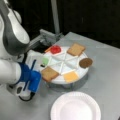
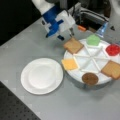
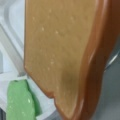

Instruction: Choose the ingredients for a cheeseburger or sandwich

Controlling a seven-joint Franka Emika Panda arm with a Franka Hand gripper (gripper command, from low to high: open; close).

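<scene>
- A gray worktop [image 2: 30, 45] holds a round white tray [image 2: 93, 58] split into wedge compartments, and beside it a plain white paper plate [image 2: 42, 75] with nothing on it, so no sandwich has been started.
- The ingredients sit around the tray's rim: a toast square [image 2: 73, 45] nearest the arm, a second toast square [image 2: 113, 69] on the far side, a green piece [image 2: 93, 40], a red disc [image 2: 113, 49], a yellow-orange cheese square [image 2: 69, 64] and a dark brown patty [image 2: 90, 78].
- The gripper [image 2: 65, 35], under a blue and white wrist, hangs just above and beside the near toast at the tray's edge (this piece looks like the one being selected).
- Its jaws are wide apart, and they do not yet touch the toast.
- In the wrist view the toast [image 3: 60, 55] fills nearly the whole frame, with the green piece [image 3: 20, 100] at the lower left.
- To do this step well, my judgement is that the jaws should straddle an outer edge of the toast and come down straight, since the piece is thin and lies flat.
- The toast looks like smooth hard plastic: tan, speckled face, darker raised crust. The tray looks glossy, with raised ribs between the wedges; the paper plate is matte with a fluted rim.
</scene>
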